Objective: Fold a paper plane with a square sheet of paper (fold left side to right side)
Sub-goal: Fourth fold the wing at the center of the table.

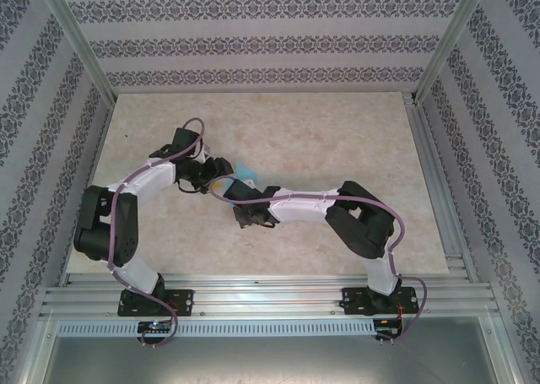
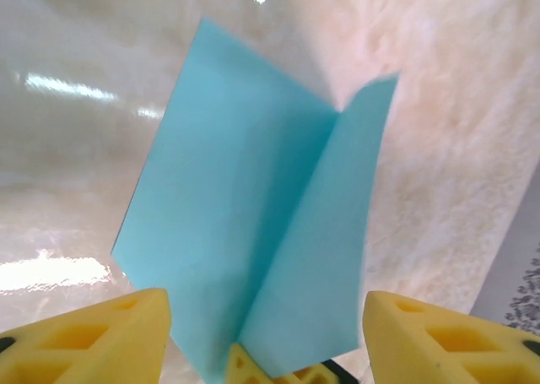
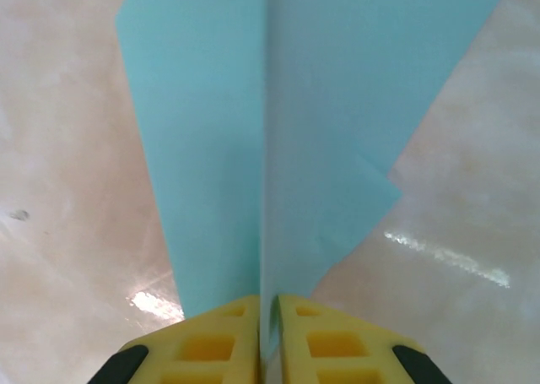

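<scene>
On the right gripper (image 3: 270, 312) the jaws pinch the paper plane (image 3: 211, 105) along its centre crease. On the left gripper (image 2: 266, 350) they stand spread either side of it, over the middle of the tabletop (image 1: 337, 139). Held by one narrow pinch, the thin, matte, light-blue dart could swivel or slip, and a spread jaw might crumple a flap.

Place: enclosed robot test cell, lab-style rig.
Walls: patterned wallpaper panels (image 1: 253, 42) across top and both sides.
Frame: aluminium posts (image 1: 78, 38) in upper corners, slotted rail (image 1: 270, 298) along bottom.
Surface: marble-look tabletop (image 1: 337, 139), centre.
</scene>
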### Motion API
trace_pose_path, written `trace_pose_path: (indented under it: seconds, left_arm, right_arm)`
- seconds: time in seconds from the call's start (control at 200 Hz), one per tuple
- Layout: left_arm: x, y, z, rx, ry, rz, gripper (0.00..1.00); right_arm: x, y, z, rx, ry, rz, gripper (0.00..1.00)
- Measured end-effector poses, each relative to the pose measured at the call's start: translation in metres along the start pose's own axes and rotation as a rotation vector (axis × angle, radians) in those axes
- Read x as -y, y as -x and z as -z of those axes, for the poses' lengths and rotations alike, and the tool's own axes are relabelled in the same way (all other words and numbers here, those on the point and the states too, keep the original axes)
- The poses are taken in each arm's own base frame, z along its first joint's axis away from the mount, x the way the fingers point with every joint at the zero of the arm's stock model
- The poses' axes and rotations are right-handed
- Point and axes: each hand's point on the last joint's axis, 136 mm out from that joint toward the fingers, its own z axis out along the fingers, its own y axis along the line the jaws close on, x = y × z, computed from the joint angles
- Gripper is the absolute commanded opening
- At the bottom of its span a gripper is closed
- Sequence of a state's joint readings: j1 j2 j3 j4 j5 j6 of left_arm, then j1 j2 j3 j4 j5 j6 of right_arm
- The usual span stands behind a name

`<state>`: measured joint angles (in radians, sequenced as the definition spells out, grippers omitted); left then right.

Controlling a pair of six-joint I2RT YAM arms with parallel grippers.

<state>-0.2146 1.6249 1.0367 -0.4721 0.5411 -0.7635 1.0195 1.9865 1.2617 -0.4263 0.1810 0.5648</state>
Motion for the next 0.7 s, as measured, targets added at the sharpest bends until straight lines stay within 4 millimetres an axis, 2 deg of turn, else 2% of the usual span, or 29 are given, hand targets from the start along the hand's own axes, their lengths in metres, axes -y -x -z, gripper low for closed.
trace_pose_path:
  seconds: [0.085,0.15,0.29,0.435,0.51,0.699]
  left_arm:
    - [-0.004,0.002,0.014,0.040,-0.020,0.007,0.64]
    - [-0.013,-0.001,0.017,0.045,-0.018,0.020,0.62]
    - [-0.027,-0.016,0.010,0.003,-0.022,0.055,0.50]
    - [-0.033,-0.029,0.002,-0.029,-0.061,0.090,0.31]
    - [-0.033,-0.035,-0.002,-0.043,-0.086,0.097,0.25]
    - [-0.016,-0.052,-0.022,-0.096,-0.152,0.081,0.21]
  right_arm:
    - [0.000,-0.001,0.000,-0.006,-0.004,0.011,0.13]
    - [0.001,-0.002,0.000,-0.009,-0.006,0.015,0.13]
    - [0.003,-0.003,0.002,-0.016,-0.013,0.045,0.12]
    - [0.011,-0.008,0.012,-0.027,-0.028,0.089,0.12]
    - [0.014,-0.009,0.019,-0.027,-0.035,0.104,0.13]
    - [0.022,-0.019,0.022,-0.040,-0.050,0.125,0.17]
